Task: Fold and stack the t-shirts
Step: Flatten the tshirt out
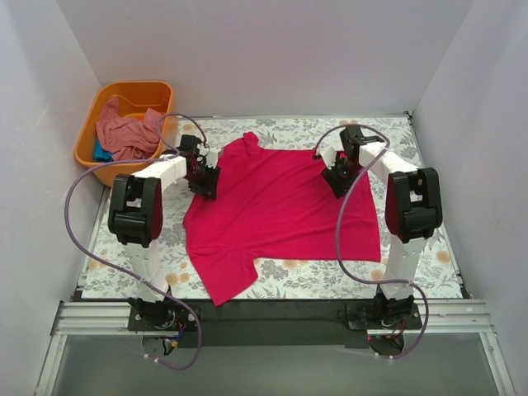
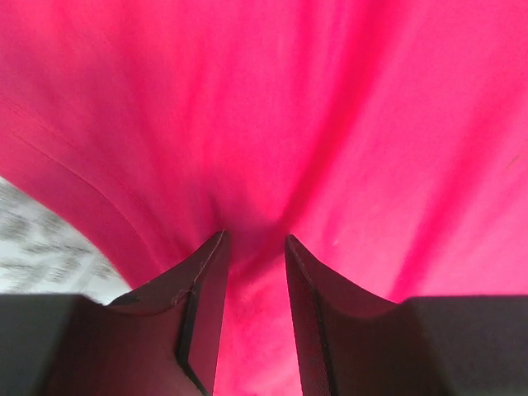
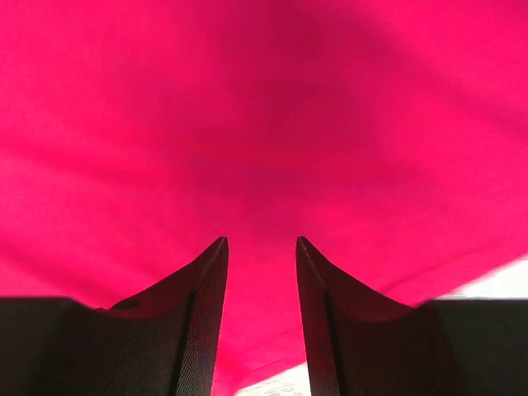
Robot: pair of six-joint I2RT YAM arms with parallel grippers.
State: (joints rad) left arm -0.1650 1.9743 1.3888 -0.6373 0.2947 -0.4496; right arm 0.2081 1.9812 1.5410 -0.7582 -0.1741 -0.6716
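The crimson t-shirt lies crosswise, collar leftward; left hand and right hand are part open just above it.

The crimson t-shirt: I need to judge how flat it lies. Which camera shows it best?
Top external: the whole crimson t-shirt shows there, spread on the floral cloth, with both sleeves and the hem in sight. Each wrist view shows only a close patch of its red fabric, with no outline.
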